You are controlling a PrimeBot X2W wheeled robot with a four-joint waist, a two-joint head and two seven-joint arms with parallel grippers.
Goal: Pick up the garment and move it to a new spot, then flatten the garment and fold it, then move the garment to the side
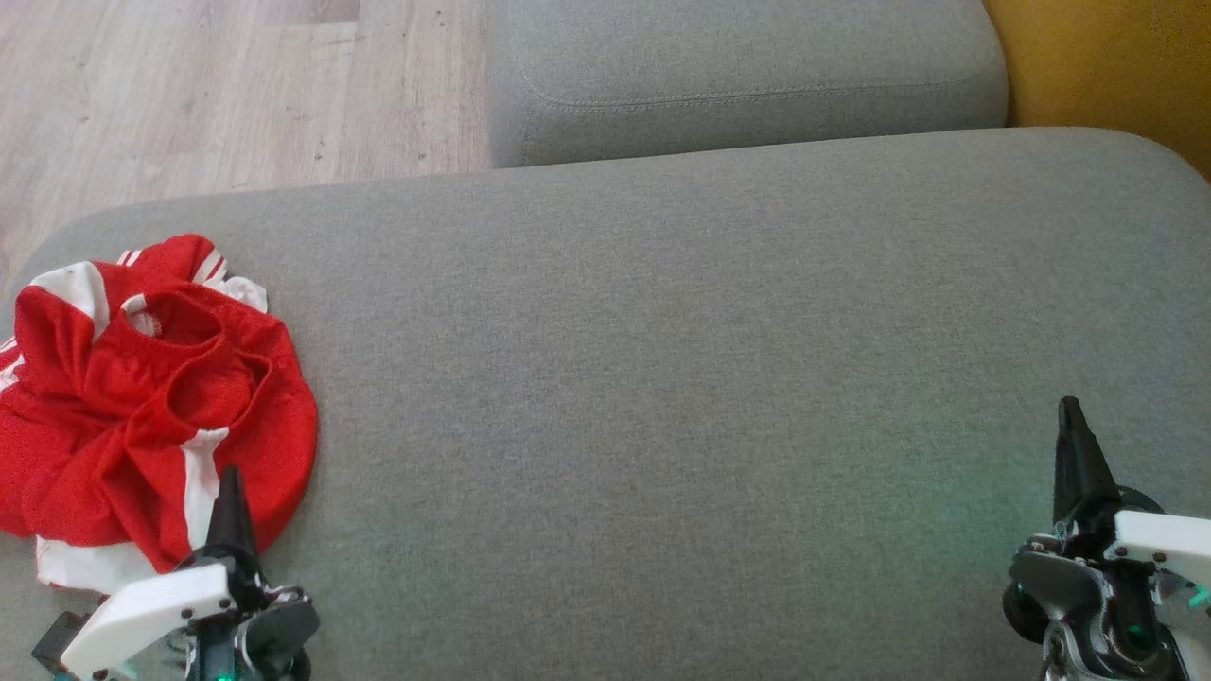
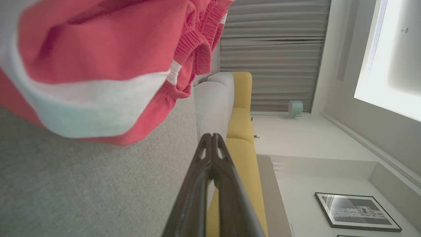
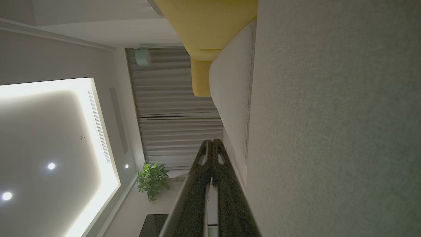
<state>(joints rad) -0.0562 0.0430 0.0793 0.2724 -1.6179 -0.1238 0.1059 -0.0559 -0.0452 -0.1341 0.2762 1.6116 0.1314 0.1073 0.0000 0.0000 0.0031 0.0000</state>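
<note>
The garment (image 1: 142, 397) is a red pair of shorts with white stripes, crumpled in a heap at the left end of the grey sofa seat (image 1: 662, 378). My left gripper (image 1: 230, 478) is at the lower left, shut and empty, its tip over the heap's near edge. In the left wrist view the garment (image 2: 98, 59) bulges just beside the shut left gripper (image 2: 212, 135). My right gripper (image 1: 1070, 407) stands at the lower right, shut with nothing in it, far from the cloth. The right wrist view shows the right gripper (image 3: 212, 141) pressed together alongside the bare seat.
A second grey cushion (image 1: 747, 76) lies beyond the seat's far edge. A yellow cushion (image 1: 1107, 66) fills the top right corner. Wood floor (image 1: 189, 95) runs past the seat's far left edge. The seat's wide middle is bare fabric.
</note>
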